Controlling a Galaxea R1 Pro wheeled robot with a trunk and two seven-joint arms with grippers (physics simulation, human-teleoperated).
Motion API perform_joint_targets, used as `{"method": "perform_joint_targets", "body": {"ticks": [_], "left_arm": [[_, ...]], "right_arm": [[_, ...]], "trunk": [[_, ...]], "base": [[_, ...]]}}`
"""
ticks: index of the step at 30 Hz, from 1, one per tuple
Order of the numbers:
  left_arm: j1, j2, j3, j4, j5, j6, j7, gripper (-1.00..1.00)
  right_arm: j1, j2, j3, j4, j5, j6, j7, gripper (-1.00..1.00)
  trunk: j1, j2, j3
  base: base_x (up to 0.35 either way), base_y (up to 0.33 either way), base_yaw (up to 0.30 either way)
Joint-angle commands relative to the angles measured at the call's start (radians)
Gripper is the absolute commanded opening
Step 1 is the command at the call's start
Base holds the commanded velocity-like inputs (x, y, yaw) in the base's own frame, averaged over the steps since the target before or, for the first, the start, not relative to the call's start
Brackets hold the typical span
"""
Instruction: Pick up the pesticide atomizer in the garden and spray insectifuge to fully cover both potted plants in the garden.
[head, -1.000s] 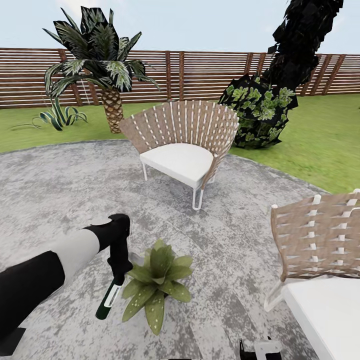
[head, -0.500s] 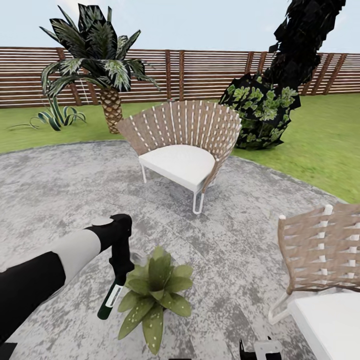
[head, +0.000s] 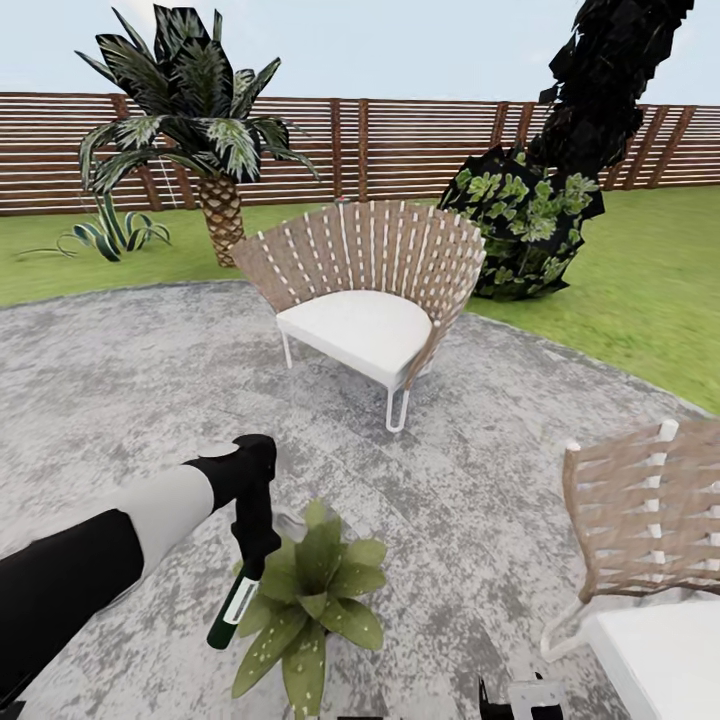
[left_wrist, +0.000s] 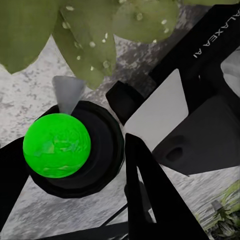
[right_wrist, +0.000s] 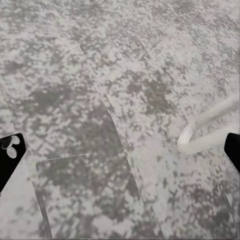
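So the left hand (head: 252, 545) sits in the lower left of the head frame, clenched round the pesticide atomizer (head: 233, 607), which hangs tilted with its bottom end toward the patio (head: 120, 380). The bottle is touching or just beside the leaves of one potted plant (head: 308, 600), low in the frame near the bottom edge. From the left wrist camera the atomizer (left_wrist: 75, 150) shows end-on as a dark round body with a bright green blob on it, fingers (left_wrist: 150, 200) flanking it, and white-speckled leaves (left_wrist: 85, 30) right behind.

The right hand (right_wrist: 120, 150) looks released: its two dark fingertips sit at opposite edges of its wrist view with bare speckled stone between them, plus a white chair leg (right_wrist: 210, 125) nearby.

What could go wrong, as a guess: the bottle is so close to the leaves that the spray may only catch the near side, leaving the far leaves dry, so "fully cover" fails. Which way the nozzle faces isn't clear, so it could just mist the stone. The tilted hold might also slip in the grip if the arm swings. The chair (head: 360, 300) in the middle of the frame and the second chair (head: 640, 520) at the right edge crowd the route, so driving off to find the other plant risks a bump.
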Motion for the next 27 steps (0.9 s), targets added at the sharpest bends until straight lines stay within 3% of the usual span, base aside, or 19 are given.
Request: {"method": "perform_joint_targets", "body": {"ticks": [1, 5, 10, 13, 18, 21, 25, 27], "left_arm": [[0.0, 0.001, 0.002, -0.003, -0.01, 0.01, -0.009, -1.0], [0.002, 0.0, -0.004, -0.003, -0.01, 0.01, -0.009, -1.0], [0.004, 0.034, -0.008, -0.001, -0.01, 0.008, -0.009, -1.0], [0.004, 0.031, -0.002, -0.004, -0.009, 0.01, 0.047, -1.0], [0.003, 0.044, 0.013, -0.005, -0.004, -0.001, 0.059, -1.0], [0.003, 0.02, 0.015, -0.012, -0.004, -0.075, 0.063, -1.0], [-0.001, -0.028, 0.014, -0.041, -0.005, -0.088, 0.063, -1.0], [-0.005, -0.036, 0.014, -0.044, -0.006, -0.09, 0.064, -1.0]], "right_arm": [[-0.001, 0.001, -0.005, 0.001, 0.011, -0.002, -0.005, 1.0], [-0.001, 0.001, -0.005, 0.001, 0.011, -0.001, -0.005, 1.0], [-0.001, 0.001, -0.005, 0.001, 0.012, -0.002, -0.005, 1.0], [0.0, 0.001, -0.005, 0.001, 0.012, -0.002, -0.005, 1.0], [-0.001, 0.001, -0.005, 0.001, 0.012, -0.002, -0.005, 1.0], [-0.001, 0.001, -0.005, 0.001, 0.012, -0.002, -0.005, 1.0], [-0.001, 0.001, -0.005, 0.001, 0.012, -0.002, -0.005, 1.0], [-0.001, 0.001, -0.005, 0.001, 0.012, -0.001, -0.005, 1.0]], "trunk": [[0.0, 0.0, -0.001], [0.0, 0.0, -0.001], [0.0, 0.0, -0.001], [0.0, 0.0, -0.001], [0.0, 0.0, -0.001], [0.0, 0.0, -0.001], [0.0, 0.0, -0.001], [0.0, 0.0, -0.001]], "base": [[0.184, 0.0, 0.0], [0.05, 0.0, 0.0], [0.003, 0.0, 0.0], [0.0, 0.0, 0.0], [0.0, 0.0, 0.0], [0.0, 0.0, 0.0], [0.0, 0.0, 0.0], [0.0, 0.0, 0.0]]}}
